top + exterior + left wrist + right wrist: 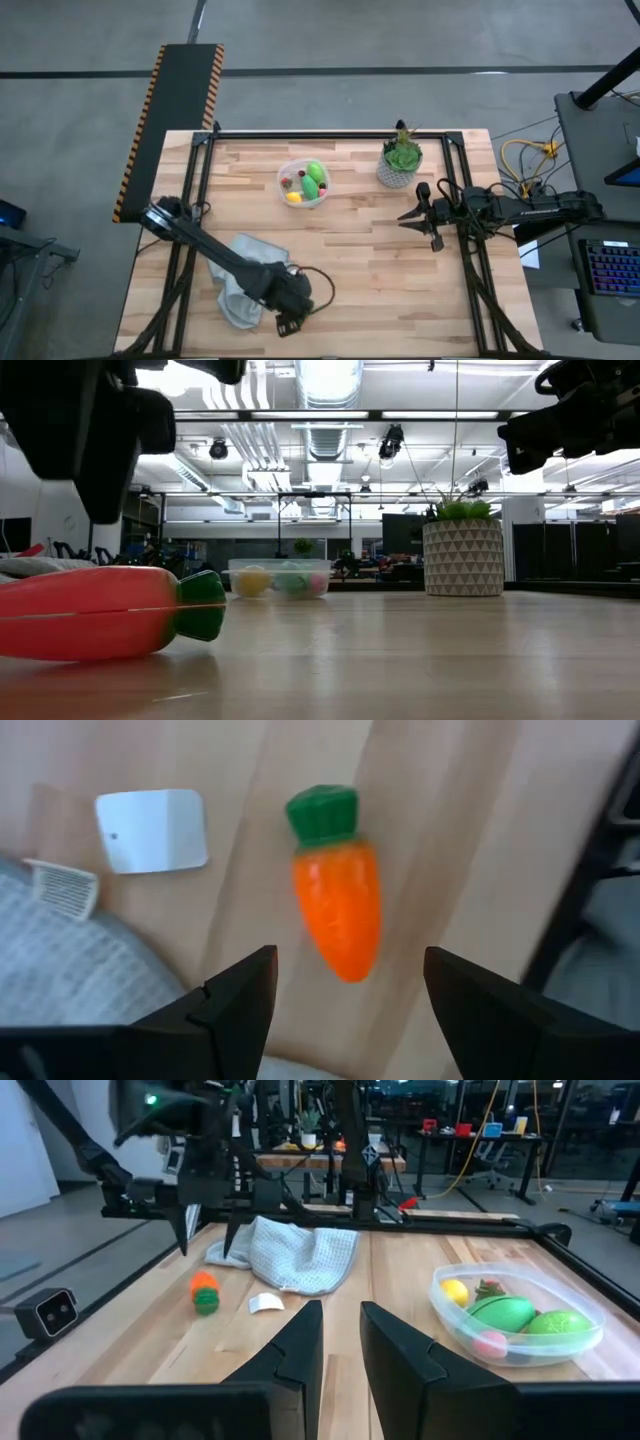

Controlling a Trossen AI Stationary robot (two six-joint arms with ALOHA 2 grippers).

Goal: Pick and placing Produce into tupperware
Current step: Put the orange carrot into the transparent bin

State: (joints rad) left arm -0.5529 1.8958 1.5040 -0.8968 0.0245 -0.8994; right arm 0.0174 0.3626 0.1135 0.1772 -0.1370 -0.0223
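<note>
- One piece is left out: the carrot (337,905) lies on its side on bare wood at the lower edge of the high view, filling the lower left of the low view, green top toward the tub.
- Directly above it hangs the left gripper (345,1005), fingers part open and empty, one on each side of the carrot in the left wrist view; no contact yet.
- Beside them, at the lower left of the high view, lie a grey cloth (238,280) and a small white card (152,830).
- Right gripper (428,215) waits at centre right of the high view, off the table, fingers a narrow gap apart, holding nothing.
- Farther back, upper centre of the high view, the tupperware (304,184) already holds a lemon (455,1291), two green pieces (505,1313), a pink bit and a small dark red one.
- A potted plant (401,160) stands just right of the tub.
- Judged from this, the job is nearly finished: only the carrot needs grasping, carrying across the table and dropping in.
</note>
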